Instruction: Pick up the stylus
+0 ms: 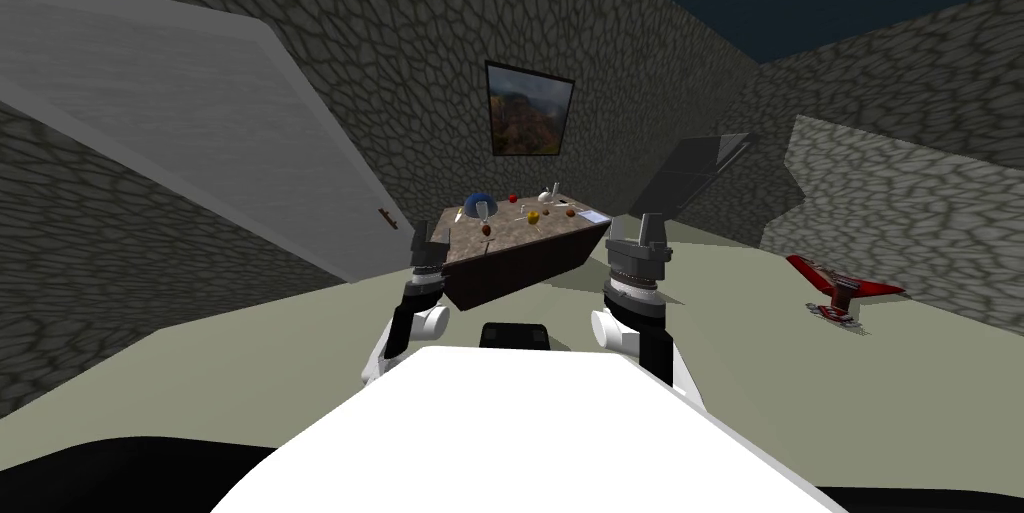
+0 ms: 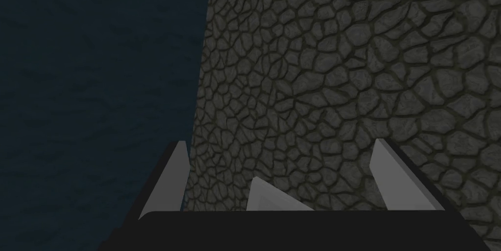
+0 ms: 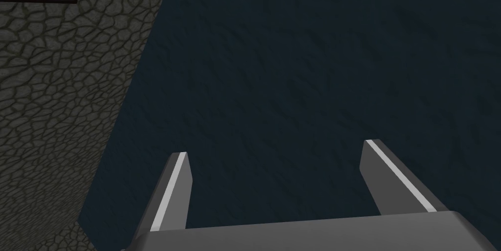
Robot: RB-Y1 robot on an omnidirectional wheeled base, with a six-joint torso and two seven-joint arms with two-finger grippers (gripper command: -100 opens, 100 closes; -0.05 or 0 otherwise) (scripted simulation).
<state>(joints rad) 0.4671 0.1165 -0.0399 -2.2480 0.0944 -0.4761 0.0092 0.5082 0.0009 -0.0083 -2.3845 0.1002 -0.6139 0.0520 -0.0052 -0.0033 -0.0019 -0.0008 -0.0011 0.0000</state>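
While both arms are raised ahead of me, a pale grey door (image 1: 200, 127) stands shut at the far left. The left gripper (image 1: 430, 235) shows in front of the left corner of a table (image 1: 520, 262) with dark sides and a mottled brown top. Its two fingers are spread wide with nothing between them. The tabletop carries a scatter of small things: a blue dome (image 1: 478, 202), a red ball (image 1: 514, 198), a white piece (image 1: 547, 196) and a yellow piece (image 1: 533, 218). Just beside the yellow piece lies a thin pale sliver (image 1: 520, 220). It may be the stylus, though I cannot tell. A framed picture (image 1: 528, 109) hangs on the stone wall above. The right gripper (image 1: 637, 225), near the table's right end, is likewise wide open and empty. Further right a dark flat panel (image 1: 690, 172) leans at the wall, and a red chair stands on the floor.
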